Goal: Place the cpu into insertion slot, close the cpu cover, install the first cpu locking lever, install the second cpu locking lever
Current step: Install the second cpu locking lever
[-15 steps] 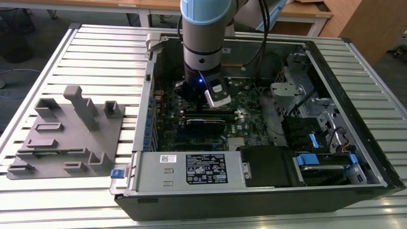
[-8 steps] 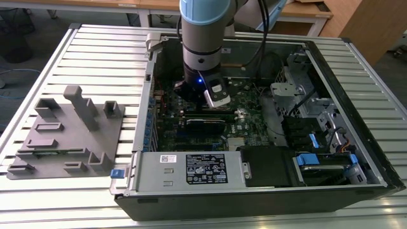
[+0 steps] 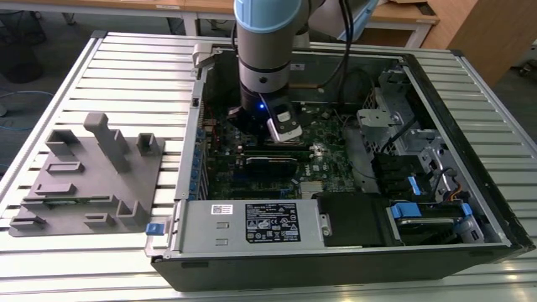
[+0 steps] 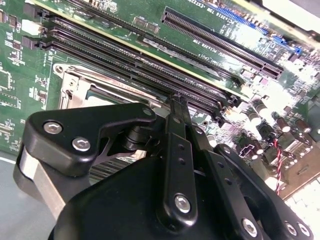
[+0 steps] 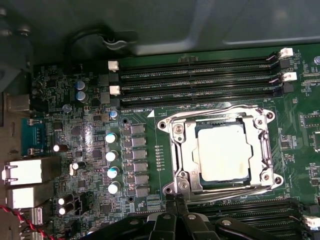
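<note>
One clenched pincer [image 5: 175, 200], empty, poised just beside the socket edge, cpu [image 5: 222, 152] seated under shut cover [image 5: 182, 150] straight ahead.

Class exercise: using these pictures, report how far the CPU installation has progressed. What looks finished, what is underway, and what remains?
Done: the cpu lies in the insertion slot, and the cpu cover lies closed around it. Underway: the gripper sits at the socket's edge, beside a locking lever that looks laid along the frame. Remaining: I cannot confirm that either lever is latched.

closed fingers [image 4: 176, 107], above cpu cover [image 4: 82, 87]
</note>
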You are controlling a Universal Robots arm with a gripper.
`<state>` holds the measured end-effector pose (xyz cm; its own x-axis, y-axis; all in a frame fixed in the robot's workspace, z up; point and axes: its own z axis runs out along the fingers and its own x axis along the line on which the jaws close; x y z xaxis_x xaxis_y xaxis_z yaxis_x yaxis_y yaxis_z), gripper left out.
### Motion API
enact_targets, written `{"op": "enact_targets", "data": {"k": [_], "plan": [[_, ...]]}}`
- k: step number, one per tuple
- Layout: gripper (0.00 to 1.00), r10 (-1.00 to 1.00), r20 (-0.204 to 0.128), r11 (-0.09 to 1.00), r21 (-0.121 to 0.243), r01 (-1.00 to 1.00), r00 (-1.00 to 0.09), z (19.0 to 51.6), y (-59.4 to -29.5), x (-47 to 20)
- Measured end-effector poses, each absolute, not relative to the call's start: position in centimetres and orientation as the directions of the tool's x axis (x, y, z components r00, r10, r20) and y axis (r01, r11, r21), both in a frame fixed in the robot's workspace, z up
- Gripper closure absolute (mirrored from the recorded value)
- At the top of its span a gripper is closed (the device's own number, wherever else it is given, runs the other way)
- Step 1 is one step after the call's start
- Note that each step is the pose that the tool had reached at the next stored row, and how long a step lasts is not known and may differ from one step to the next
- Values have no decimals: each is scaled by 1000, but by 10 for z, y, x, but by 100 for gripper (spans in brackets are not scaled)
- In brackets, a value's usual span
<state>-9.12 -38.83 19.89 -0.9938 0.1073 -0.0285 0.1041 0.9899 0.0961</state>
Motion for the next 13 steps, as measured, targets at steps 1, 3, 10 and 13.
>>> {"op": "enact_targets", "data": {"k": [1, 3, 10, 13], "plan": [[89, 107, -28, 990, 96, 104, -994, 199, -388, -92], [89, 107, -29, 990, 96, 104, -994, 199, -388, -92], [89, 107, -28, 990, 98, 104, -994, 199, -388, -94], [89, 108, -28, 989, 105, 104, -994, 199, -387, -94]]}}
